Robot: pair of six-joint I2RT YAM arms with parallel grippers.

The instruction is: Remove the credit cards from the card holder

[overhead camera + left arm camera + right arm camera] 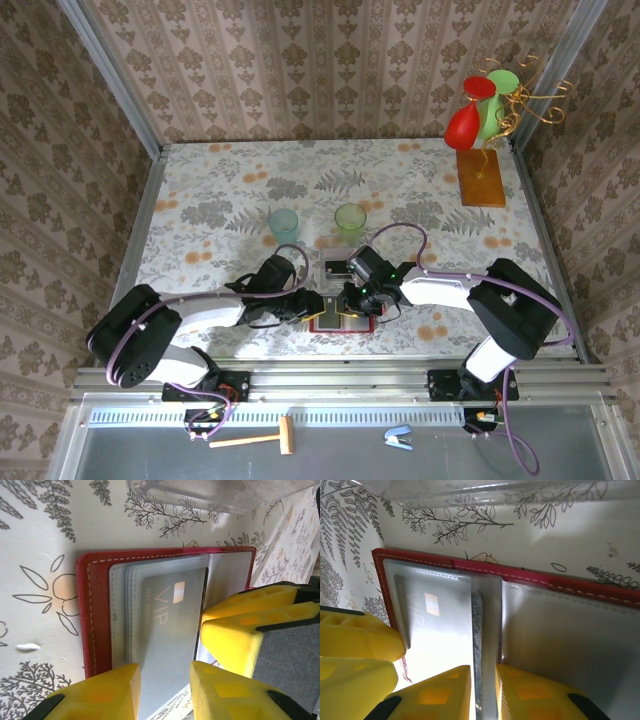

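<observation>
This is a robotics lab cell dressed up to look like a home. Two robot arms, the left arm [150, 335] and the right arm [510, 310], are bolted to an aluminium rail [340, 378] at the near edge of the worktop [220, 200], and a purple cable [400, 228] loops off each of them. Bare metal posts [110, 75] frame flat panels covered in damask wallpaper [300, 70], and a floral cloth covers the worktop. Homely props stand on it: a teal tumbler [283, 222], a green tumbler [350, 218] and a red-and-green ornament [480, 110] with gold wire on a wooden block [480, 178]. Workshop odds lie in front of the rail: a wooden mallet [260, 437] and a blue stapler [399, 436].
</observation>
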